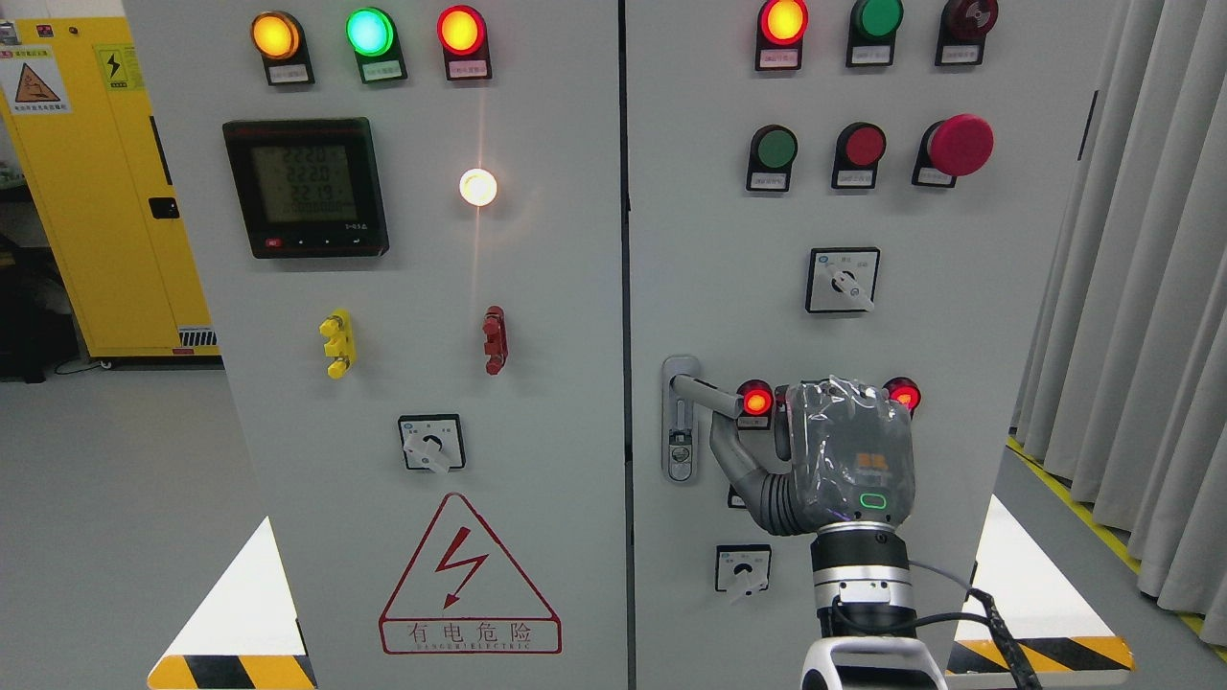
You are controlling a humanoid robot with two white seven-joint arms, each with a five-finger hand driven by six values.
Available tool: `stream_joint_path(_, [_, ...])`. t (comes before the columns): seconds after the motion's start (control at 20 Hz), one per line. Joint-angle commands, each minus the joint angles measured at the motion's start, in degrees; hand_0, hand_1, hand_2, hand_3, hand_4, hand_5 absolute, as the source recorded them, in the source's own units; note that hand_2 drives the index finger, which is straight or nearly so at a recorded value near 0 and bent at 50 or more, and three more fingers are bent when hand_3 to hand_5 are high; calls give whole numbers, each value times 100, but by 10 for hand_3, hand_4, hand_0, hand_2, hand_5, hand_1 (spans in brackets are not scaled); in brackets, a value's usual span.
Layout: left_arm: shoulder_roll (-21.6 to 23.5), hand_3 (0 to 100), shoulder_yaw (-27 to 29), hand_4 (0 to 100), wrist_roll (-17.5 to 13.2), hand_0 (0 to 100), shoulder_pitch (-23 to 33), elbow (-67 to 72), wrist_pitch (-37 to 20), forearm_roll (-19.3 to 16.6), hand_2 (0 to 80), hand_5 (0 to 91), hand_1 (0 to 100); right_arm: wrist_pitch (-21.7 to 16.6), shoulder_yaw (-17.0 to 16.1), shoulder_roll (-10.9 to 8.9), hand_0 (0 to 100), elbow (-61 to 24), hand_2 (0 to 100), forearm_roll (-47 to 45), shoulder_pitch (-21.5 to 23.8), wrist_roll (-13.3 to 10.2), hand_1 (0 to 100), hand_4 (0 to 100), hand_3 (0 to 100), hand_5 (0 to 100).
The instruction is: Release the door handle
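— Where the yellow cabinet (pixel 105 192) stands far to the left of the door handle (pixel 705 391), what comes next?

— Next toward the handle is the left door of the grey electrical cabinet (pixel 537 287): amber, green and red lamps along its top, a digital meter (pixel 305 187) under them, a lit white lamp (pixel 478 187), then a yellow clip and a red clip, a rotary switch (pixel 431 443), and a red lightning warning triangle (pixel 470 580) at the bottom, all left of the handle.

— And the handle itself?

— It sits on the right door just past the seam between the doors; its lever sticks out to the right from a grey lock plate (pixel 680 422).

— Is the right hand (pixel 844 450) on it?

— The hand is just right of the handle, wrapped in clear plastic, its back toward the camera. Its thumb reaches up toward the lever's end, beside a lit red lamp (pixel 756 399). The fingers are hidden behind the palm, so I cannot tell whether the closed hand grips the lever.

— Above and beyond?

— Above the handle are a selector switch (pixel 843 280), push buttons and a red mushroom button (pixel 959 144); grey curtains (pixel 1141 287) hang far right of it.
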Motion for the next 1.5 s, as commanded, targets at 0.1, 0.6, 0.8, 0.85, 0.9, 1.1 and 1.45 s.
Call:
stream_joint_path(0.1, [0,0,0,0,0,120,0,-88,-2,0,0,0,556,-3,-40,-12,399,10,1000,-2,-88,23,290,1000,1000,1000])
stream_joint_path(0.6, [0,0,0,0,0,120,0,-88,-2,0,0,0,556,-3,-58,-12,394,1,1000,-2,-71,14,295,1000,1000,1000])
stream_joint_path(0.8, [0,0,0,0,0,120,0,-88,-2,0,0,0,556,-3,-40,-3,394,-34,1000,-2,43,-48,295,1000,1000,1000])
stream_joint_path(0.85, [0,0,0,0,0,120,0,-88,-2,0,0,0,556,-3,-40,-3,394,-77,1000,-2,61,-48,296,1000,1000,1000])
stream_joint_path(0.9, [0,0,0,0,0,120,0,-88,-2,0,0,0,556,-12,-40,-12,394,-130,1000,-2,105,-48,296,1000,1000,1000])
stream_joint_path(1.1, [0,0,0,0,0,120,0,-88,-2,0,0,0,556,-205,-58,-12,395,-236,1000,-28,368,-74,297,1000,1000,1000])
stream_joint_path(1.45, [0,0,0,0,0,120,0,-88,-2,0,0,0,556,-1074,-409,-12,394,-631,886,-195,851,-847,308,1000,1000,1000])
